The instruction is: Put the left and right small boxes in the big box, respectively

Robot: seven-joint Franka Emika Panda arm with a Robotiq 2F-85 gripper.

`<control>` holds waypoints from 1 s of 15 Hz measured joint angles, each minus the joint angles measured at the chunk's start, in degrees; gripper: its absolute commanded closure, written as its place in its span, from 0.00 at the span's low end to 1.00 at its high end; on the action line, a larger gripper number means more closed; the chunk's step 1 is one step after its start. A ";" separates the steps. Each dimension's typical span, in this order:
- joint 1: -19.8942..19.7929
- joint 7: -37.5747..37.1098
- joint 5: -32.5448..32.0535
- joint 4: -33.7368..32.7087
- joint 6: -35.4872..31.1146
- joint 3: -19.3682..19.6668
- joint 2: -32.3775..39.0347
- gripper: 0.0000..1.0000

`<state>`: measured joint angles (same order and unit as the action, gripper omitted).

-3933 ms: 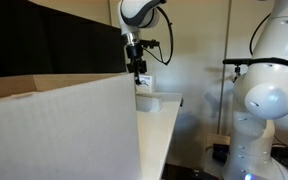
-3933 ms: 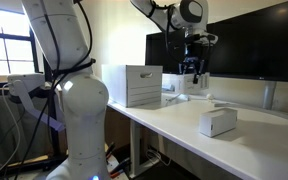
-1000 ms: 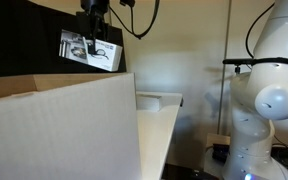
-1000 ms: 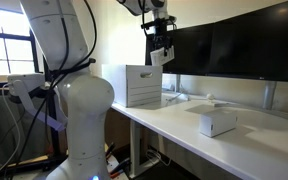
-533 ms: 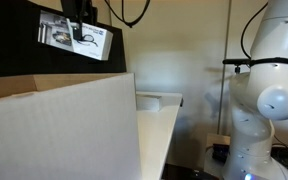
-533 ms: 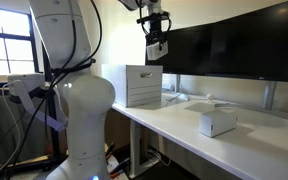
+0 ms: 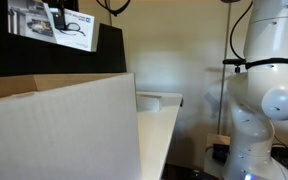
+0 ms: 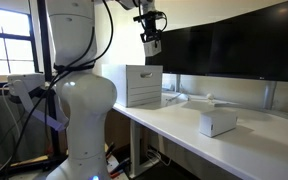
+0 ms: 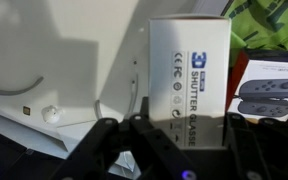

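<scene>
**Claw and load.** Claw (image 8: 150,34) clamped on a small box (image 7: 54,22), held high in the air over the big box (image 7: 59,125) and not touching it. In the wrist view the small box (image 9: 189,80) lies between the dark fingers (image 9: 97,152), printed face toward the camera. The big box (image 8: 142,85) stands on the counter (image 8: 184,128) beside the monitors (image 8: 234,45). The other small box (image 8: 217,122) rests on the counter, well apart from the big box.
</scene>
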<state>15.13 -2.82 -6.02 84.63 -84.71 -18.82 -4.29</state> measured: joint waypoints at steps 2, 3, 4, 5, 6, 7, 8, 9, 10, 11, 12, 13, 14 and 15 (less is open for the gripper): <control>1.44 0.69 -1.82 -3.15 1.81 -0.89 1.96 0.70; 2.15 1.14 -2.65 -4.57 2.49 -1.33 2.88 0.70; 2.97 1.60 -3.57 -5.96 3.15 -1.74 3.84 0.70; 3.78 2.17 -4.33 -7.26 3.67 -2.12 4.80 0.70; 4.59 2.75 -5.02 -8.47 4.00 -2.48 5.76 0.70; 5.34 3.31 -5.73 -9.45 4.10 -2.83 6.64 0.70; 6.15 3.89 -6.30 -10.34 4.11 -3.08 7.45 0.70; 6.94 4.61 -6.65 -11.06 4.11 -3.29 8.17 0.70; 7.57 5.42 -6.71 -11.66 4.11 -3.58 8.78 0.70; 8.03 6.52 -6.71 -12.02 4.09 -3.94 9.25 0.70; 8.42 7.74 -6.71 -12.21 3.95 -4.23 9.59 0.70; 8.75 9.20 -6.72 -12.27 3.84 -4.52 9.85 0.70; 9.12 10.79 -6.72 -12.27 3.73 -4.68 10.09 0.70; 9.34 12.57 -6.72 -12.27 3.57 -4.92 10.32 0.70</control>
<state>24.47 9.75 -12.74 72.36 -81.15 -23.73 6.03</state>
